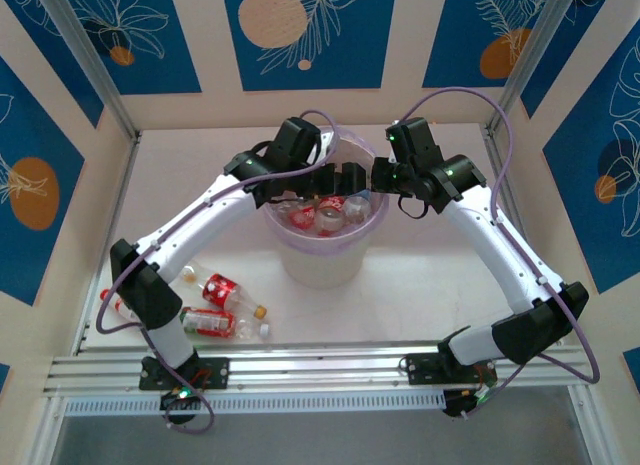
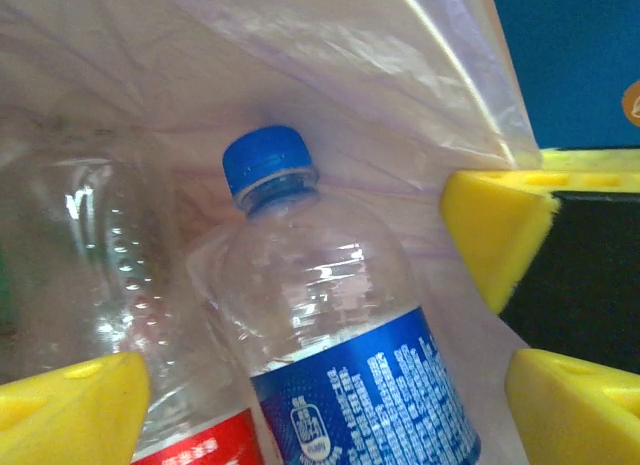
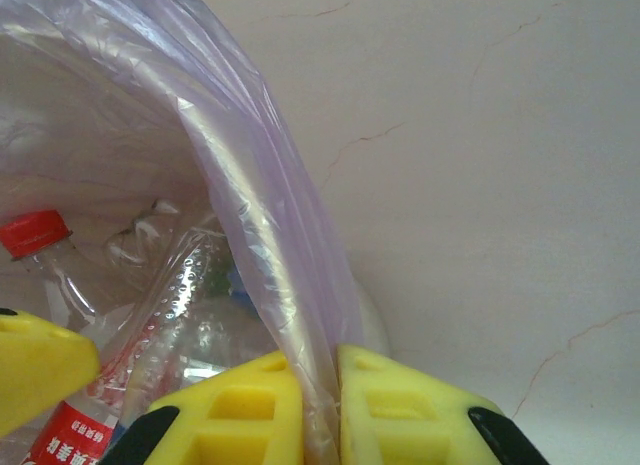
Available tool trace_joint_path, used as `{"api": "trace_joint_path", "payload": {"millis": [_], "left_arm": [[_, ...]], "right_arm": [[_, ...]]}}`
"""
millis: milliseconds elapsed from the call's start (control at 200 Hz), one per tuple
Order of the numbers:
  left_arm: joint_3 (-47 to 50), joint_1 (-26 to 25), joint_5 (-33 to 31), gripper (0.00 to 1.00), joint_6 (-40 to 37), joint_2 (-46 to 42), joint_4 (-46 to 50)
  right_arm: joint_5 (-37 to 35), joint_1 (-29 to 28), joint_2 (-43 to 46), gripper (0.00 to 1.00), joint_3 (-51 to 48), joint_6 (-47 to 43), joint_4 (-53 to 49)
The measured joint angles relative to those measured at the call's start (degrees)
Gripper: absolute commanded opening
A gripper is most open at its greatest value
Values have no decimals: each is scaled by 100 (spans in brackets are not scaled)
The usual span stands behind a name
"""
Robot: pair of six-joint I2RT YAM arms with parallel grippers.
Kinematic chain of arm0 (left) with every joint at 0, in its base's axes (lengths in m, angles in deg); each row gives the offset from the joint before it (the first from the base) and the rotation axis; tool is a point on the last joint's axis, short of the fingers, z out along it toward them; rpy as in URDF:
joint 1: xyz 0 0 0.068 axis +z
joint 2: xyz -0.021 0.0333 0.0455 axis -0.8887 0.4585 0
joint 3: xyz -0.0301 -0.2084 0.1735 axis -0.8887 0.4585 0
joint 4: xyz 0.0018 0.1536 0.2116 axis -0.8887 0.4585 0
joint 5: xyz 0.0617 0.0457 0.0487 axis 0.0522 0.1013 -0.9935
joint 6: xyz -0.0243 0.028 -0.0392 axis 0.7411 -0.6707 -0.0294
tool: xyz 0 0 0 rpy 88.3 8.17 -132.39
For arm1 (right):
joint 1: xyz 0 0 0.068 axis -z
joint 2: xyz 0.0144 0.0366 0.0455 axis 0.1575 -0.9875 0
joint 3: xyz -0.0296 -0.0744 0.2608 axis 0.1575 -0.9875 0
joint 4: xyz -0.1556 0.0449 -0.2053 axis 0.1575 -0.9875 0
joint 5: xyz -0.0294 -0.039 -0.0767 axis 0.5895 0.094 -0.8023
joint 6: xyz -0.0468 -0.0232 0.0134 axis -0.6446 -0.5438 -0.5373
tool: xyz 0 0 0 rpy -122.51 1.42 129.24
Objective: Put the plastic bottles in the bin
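Observation:
The bin, a white pail with a pinkish-purple liner, stands mid-table and holds several plastic bottles. My left gripper hangs over its mouth, open. Between its yellow fingers lies a blue-capped, blue-labelled bottle, with a gap on each side. It rests against the liner, beside a red-labelled bottle. My right gripper is at the bin's right rim, its jaws shut on the liner's edge. A red-capped bottle lies inside the bin.
More bottles lie on the table's near left: one with a red label, one below it, and one by the left arm's base. Bare table lies right of the bin. Walls close the back and sides.

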State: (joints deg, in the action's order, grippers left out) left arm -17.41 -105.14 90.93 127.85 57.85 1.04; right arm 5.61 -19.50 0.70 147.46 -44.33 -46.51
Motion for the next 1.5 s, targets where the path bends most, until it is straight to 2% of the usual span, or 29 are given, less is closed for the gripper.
{"api": "trace_joint_path", "payload": {"millis": [150, 295, 465, 600, 965, 1135, 1215, 1301, 1496], "left_arm": [[22, 146, -146, 69, -68, -52, 81], [133, 192, -127, 59, -103, -190, 50], [321, 142, -87, 53, -107, -188, 9], [326, 50, -98, 54, -188, -109, 20], [205, 2, -214, 60, -634, -33, 122], [-310, -20, -352, 73, -931, 55, 501], [-522, -17, -468, 90, -1032, 35, 581], [-619, 37, -616, 100, -1167, -63, 675], [-669, 476, -1023, 100, -1145, -612, 1150]], "right_arm": [[0, 0, 0, 15, 0, 0, -2], [-2, 0, 0, 15, 0, -2, -2], [-2, 0, 0, 14, 0, -2, -2], [-4, 0, 0, 14, 0, 0, -2], [-68, -31, 0, 14, -4, 7, 2], [-85, -35, 0, 14, -7, 7, 4], [-85, -37, 0, 14, -4, 4, 7], [-87, -37, 0, 14, -7, 2, 4], [-94, -37, 0, 15, -7, 0, 7]]}}
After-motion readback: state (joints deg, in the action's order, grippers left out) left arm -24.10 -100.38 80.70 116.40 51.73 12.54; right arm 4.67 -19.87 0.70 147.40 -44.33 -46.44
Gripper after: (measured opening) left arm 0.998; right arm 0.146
